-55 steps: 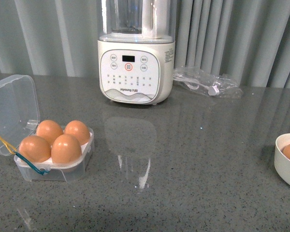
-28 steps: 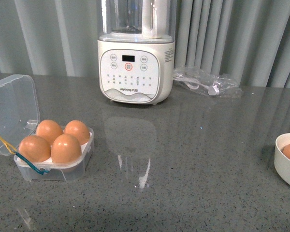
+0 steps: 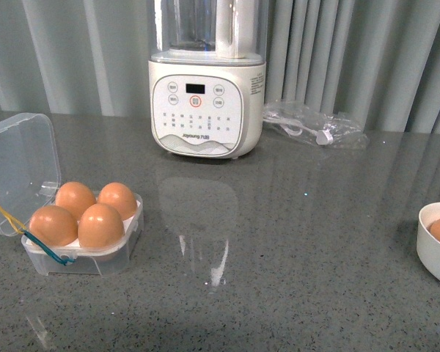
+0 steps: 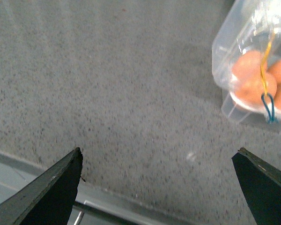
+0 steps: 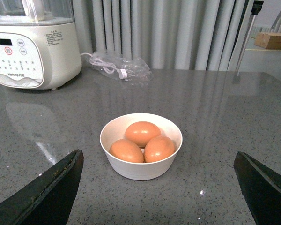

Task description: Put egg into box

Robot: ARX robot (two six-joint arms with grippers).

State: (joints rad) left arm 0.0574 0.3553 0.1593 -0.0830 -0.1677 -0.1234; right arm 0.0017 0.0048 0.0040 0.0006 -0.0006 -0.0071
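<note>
Four eggs (image 3: 100, 225) fill the box (image 3: 95, 262), one upright in each slot with the upper half showing, so as far as I can judge no slot is free and the task looks finished. The box sits at the near left of the counter (image 3: 293, 242). Its clear lid (image 3: 18, 165) is tipped open to the left, and blue and yellow cords (image 3: 50, 251) hang at its near left corner. An egg like these should be light and rigid, but its shell is thin and brittle, and its smooth rounded surface would slide out of hard fingers. The best hold is probably a gentle pinch from above across the widest part, with just enough squeeze to carry it. Three more brown eggs (image 5: 143, 133) lie on their sides, touching one another, in a white bowl (image 5: 140, 172) at the near right, well apart from the box. The left gripper (image 4: 158, 151) hangs over bare counter just beside the box with its fingers spread wide, holding nothing. The right gripper (image 5: 158, 152) faces the bowl, also spread wide and empty. At the far centre stands a white blender (image 3: 205, 110), with a crumpled plastic bag (image 3: 315, 126) to its right.
</note>
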